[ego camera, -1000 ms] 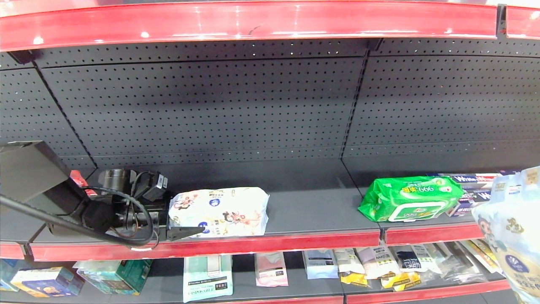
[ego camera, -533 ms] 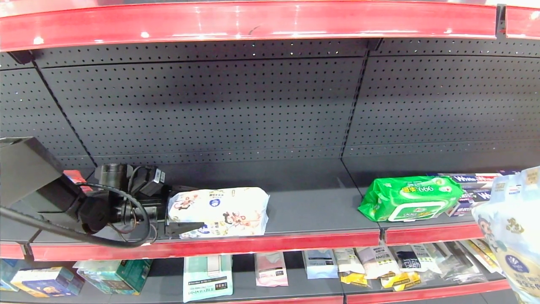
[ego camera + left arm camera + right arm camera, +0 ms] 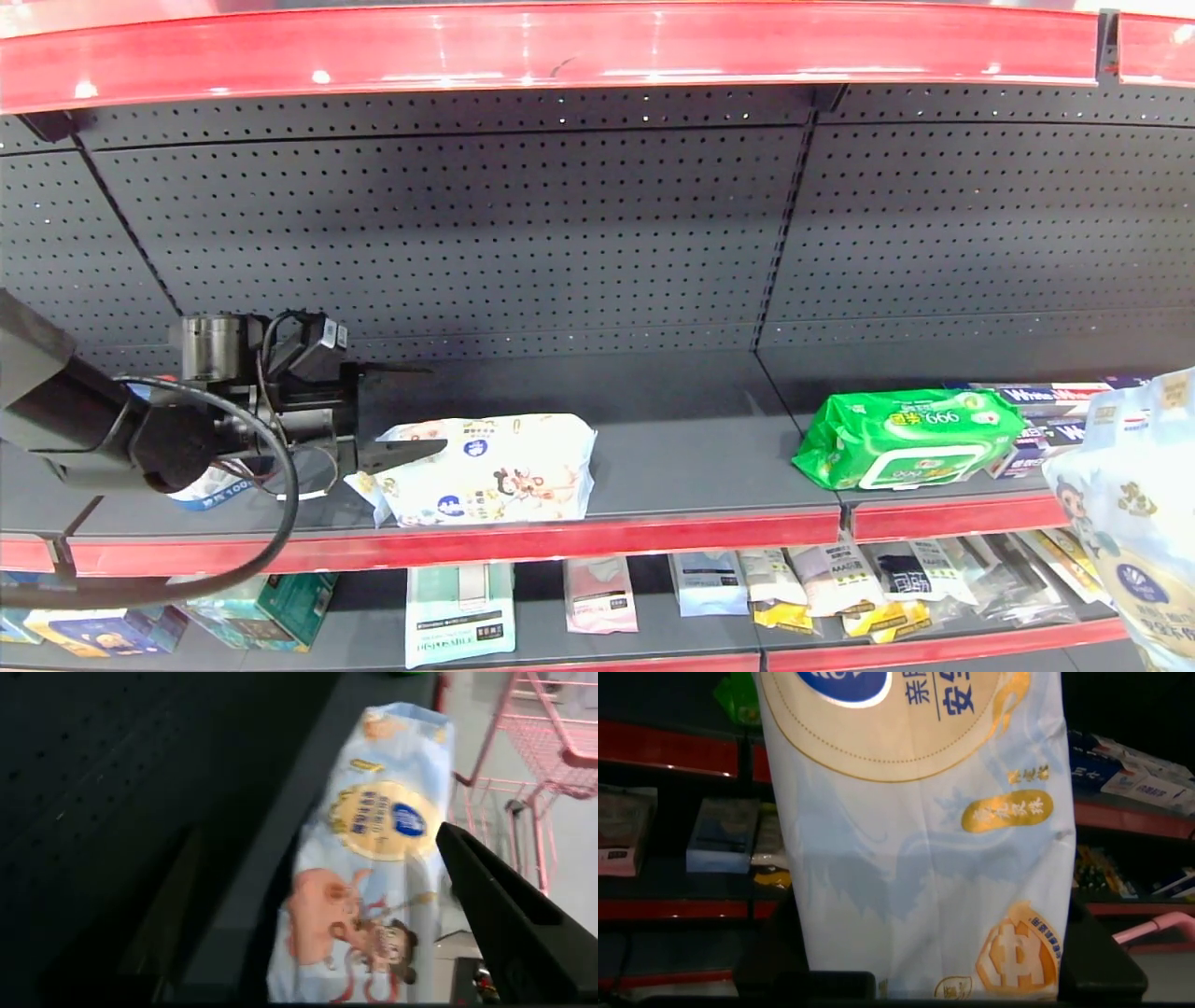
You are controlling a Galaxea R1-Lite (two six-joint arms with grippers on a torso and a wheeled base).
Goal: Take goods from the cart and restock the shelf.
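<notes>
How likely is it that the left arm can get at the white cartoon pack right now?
Likely yes: the left pincer stands open at the left end of the white cartoon pack on the shelf, with nothing between them.

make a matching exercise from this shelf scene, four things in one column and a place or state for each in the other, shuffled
Column one
1. white cartoon-print wipes pack
2. green wipes pack
3. left gripper
4. pale blue pouch

Column two
A. held up in the air at the far right
B. open, at the left end of a pack
C. lying flat in the left bay of the shelf
D. lying in the right bay beside toothpaste boxes

Pairs: 1-C, 2-D, 3-B, 4-A
</notes>
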